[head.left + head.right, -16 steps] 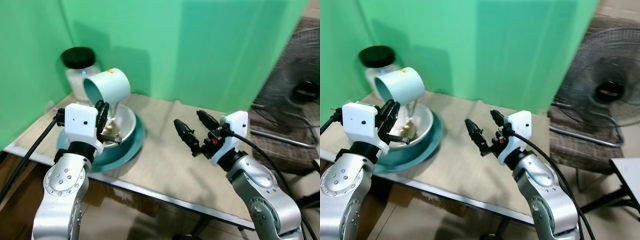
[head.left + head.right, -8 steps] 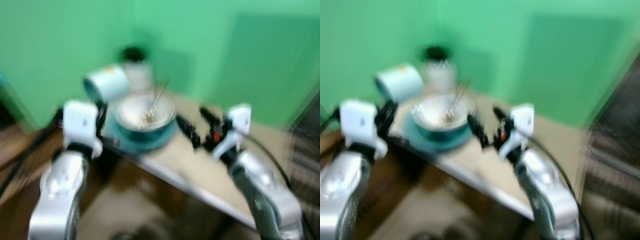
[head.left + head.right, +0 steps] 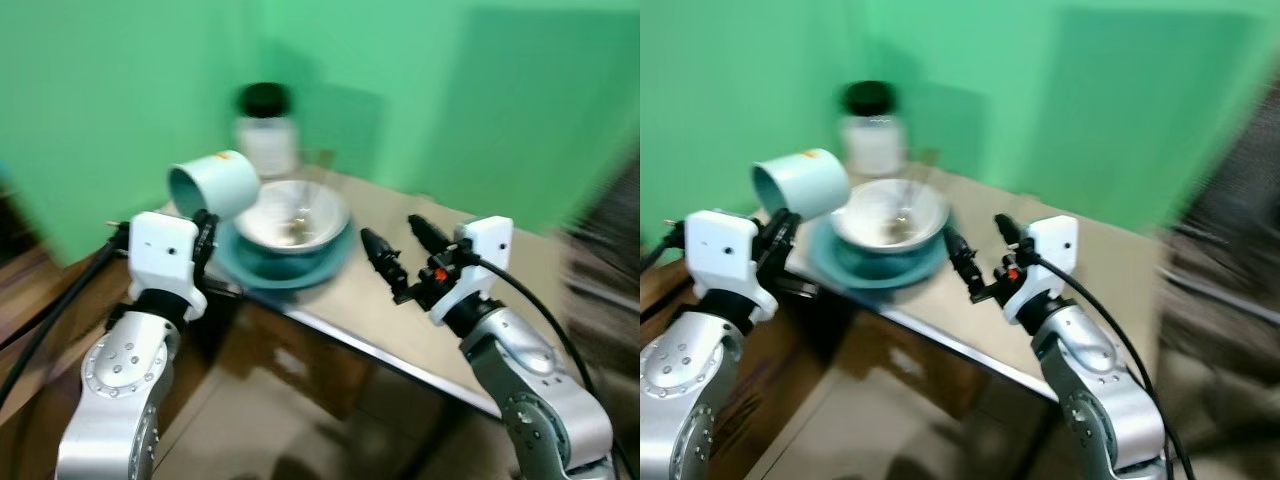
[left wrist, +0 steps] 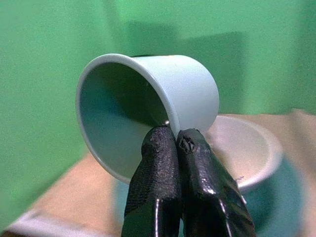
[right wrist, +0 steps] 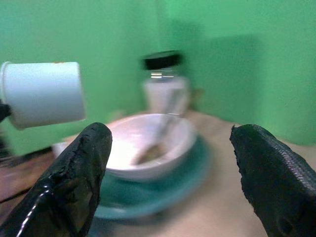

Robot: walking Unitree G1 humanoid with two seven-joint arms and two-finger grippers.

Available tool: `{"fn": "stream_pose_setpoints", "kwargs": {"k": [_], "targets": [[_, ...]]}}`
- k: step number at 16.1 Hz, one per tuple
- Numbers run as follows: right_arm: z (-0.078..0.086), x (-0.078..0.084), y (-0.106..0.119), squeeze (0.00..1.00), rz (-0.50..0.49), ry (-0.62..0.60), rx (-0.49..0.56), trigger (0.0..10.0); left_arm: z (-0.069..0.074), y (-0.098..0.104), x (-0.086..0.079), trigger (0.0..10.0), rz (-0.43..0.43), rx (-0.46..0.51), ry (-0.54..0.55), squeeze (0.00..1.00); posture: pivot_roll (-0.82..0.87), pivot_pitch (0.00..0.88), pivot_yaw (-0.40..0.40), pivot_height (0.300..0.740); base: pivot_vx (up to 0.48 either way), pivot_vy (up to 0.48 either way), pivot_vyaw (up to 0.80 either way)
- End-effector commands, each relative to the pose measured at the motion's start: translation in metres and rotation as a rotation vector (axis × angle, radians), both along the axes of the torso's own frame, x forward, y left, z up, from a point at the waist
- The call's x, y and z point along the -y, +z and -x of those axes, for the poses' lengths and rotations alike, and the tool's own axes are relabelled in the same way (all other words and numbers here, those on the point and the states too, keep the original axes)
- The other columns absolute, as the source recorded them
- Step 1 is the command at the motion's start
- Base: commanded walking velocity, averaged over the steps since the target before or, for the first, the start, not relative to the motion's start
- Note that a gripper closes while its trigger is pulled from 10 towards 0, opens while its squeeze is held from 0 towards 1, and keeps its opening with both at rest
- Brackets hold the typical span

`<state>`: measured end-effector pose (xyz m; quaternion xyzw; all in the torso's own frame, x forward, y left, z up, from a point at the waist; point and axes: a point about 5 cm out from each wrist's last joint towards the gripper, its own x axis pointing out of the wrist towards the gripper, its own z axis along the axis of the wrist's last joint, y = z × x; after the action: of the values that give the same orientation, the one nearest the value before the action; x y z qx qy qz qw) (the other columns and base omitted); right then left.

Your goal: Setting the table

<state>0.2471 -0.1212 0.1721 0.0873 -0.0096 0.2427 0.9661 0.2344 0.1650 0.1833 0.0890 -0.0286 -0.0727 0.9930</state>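
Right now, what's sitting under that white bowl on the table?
The white bowl sits on a teal plate, whose rim shows around it. The plate's middle is hidden by the bowl. Inside the bowl lies what looks like a spoon, blurred.

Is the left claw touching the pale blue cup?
Touching. The left wrist view shows the left claw pinching the rim of the pale blue cup.

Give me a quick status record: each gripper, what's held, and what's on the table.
left gripper: shut on the rim of the cup, held tipped on its side, in the air beside the bowl
right gripper: open, above the table, holding nothing
bowl: white, on teal plate, utensil inside
jar: black lid, behind bowl
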Motion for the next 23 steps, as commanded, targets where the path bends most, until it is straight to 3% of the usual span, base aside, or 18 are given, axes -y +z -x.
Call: {"fn": "stream_pose_setpoints", "kwargs": {"k": [1,5,8,10,12,14,19,23], "targets": [[-0.001,0.006,0.004,0.00,0.019,-0.056,0.031,10.0,0.003,0.002,0.005,10.0,0.000,0.012,-0.048,0.00,-0.03,0.000,0.008,0.740,0.000,0.000,-0.80],[-0.007,0.019,0.006,0.00,0.023,-0.169,0.061,10.0,0.004,0.008,0.003,10.0,0.019,0.044,-0.084,0.00,-0.02,0.000,-0.005,0.740,0.000,0.000,-0.80],[-0.008,0.019,0.007,0.00,0.016,-0.179,0.064,10.0,-0.001,0.020,0.000,10.0,0.170,0.128,0.017,0.00,-0.02,0.000,0.008,0.740,0.000,0.000,-0.80],[-0.007,0.018,0.007,0.00,0.005,-0.187,0.063,10.0,-0.003,0.021,0.003,10.0,0.215,0.168,0.061,0.00,-0.03,0.000,0.021,0.740,0.000,0.000,-0.80],[-0.006,0.018,0.006,0.00,0.000,-0.193,0.062,10.0,-0.004,0.021,0.003,10.0,0.196,0.181,0.085,0.00,-0.03,0.000,0.021,0.740,0.000,0.000,-0.80],[-0.005,0.018,0.006,0.00,-0.007,-0.202,0.057,10.0,-0.006,0.015,0.002,10.0,0.195,0.114,0.073,0.00,-0.03,0.000,0.031,0.740,0.000,0.000,-0.80],[-0.002,0.021,0.003,0.00,0.000,-0.211,0.046,10.0,0.001,0.005,-0.002,10.0,0.010,0.071,-0.043,0.00,-0.03,0.000,0.028,0.740,0.000,0.000,-0.80],[0.000,0.023,0.003,0.00,0.007,-0.222,0.049,10.0,0.005,0.002,0.004,10.0,0.062,0.046,-0.072,0.00,-0.04,0.000,0.024,0.740,0.000,0.000,-0.80]]}}
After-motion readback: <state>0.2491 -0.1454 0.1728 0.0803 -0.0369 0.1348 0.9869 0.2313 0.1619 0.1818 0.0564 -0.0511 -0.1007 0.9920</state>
